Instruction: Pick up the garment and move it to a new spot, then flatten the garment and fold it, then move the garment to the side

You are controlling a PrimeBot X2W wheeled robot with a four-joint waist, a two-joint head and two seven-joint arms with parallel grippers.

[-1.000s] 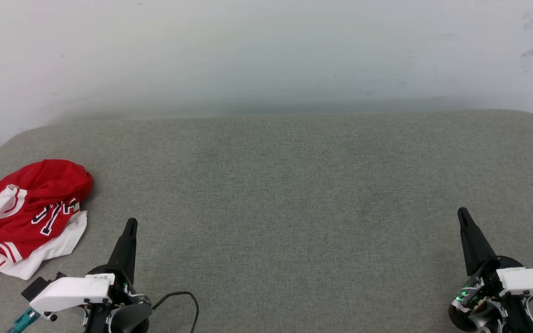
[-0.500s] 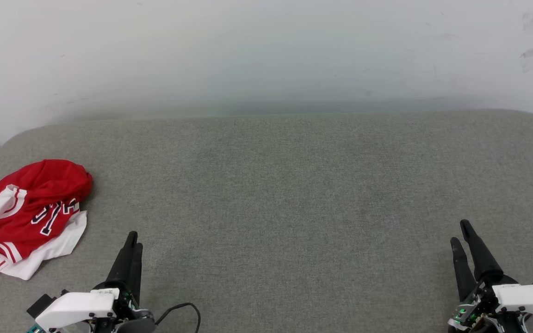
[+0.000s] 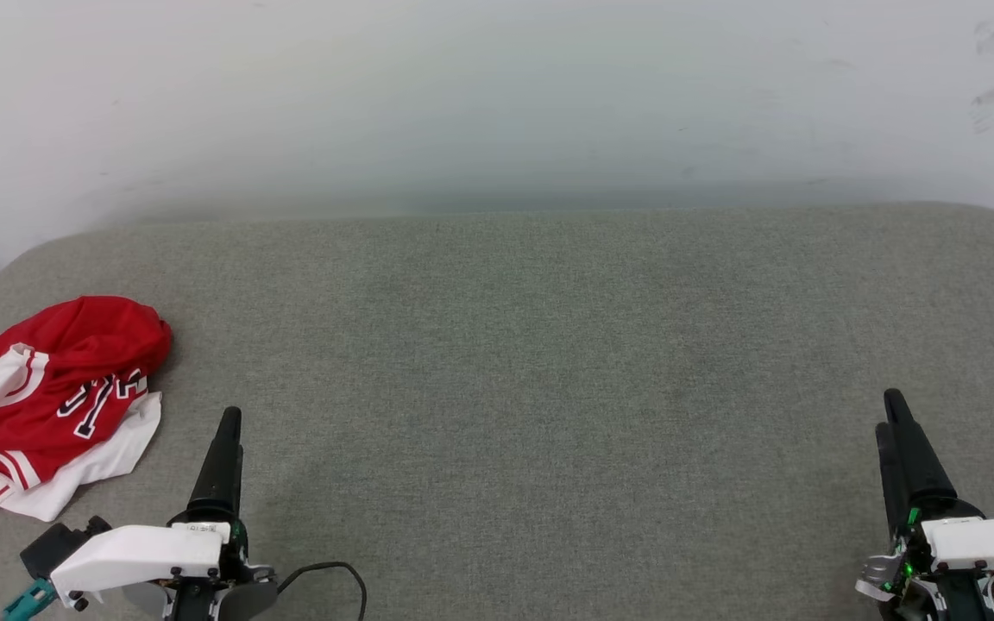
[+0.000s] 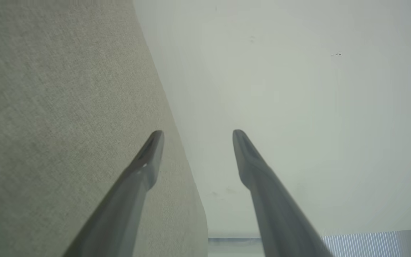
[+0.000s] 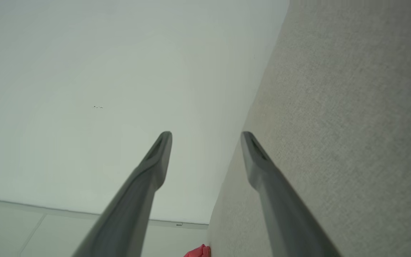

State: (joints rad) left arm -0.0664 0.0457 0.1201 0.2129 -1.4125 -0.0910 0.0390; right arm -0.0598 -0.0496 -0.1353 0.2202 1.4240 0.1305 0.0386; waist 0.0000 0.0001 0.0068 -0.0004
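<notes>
The garment [image 3: 57, 397], red with white sleeves and black-outlined white lettering, lies crumpled at the left edge of the grey padded table [image 3: 549, 345]. A small red corner of the garment [image 5: 197, 251] shows at the bottom of the right wrist view. My left gripper [image 3: 229, 420] hovers near the front edge, a short way right of the garment and apart from it. In the left wrist view the left gripper [image 4: 197, 132] is open with nothing between its fingers. My right gripper [image 3: 891, 410] is at the front right, and in the right wrist view the right gripper [image 5: 206, 134] is open and holds nothing.
A pale wall [image 3: 497, 103] rises directly behind the table's far edge. A black cable [image 3: 337, 571] loops on the table beside my left wrist. The table's corners are rounded, and its left edge runs just past the garment.
Both grippers have gone from shut to open. Each has shifted slightly near the front edge, the right one a little to the right. The garment has not moved.
</notes>
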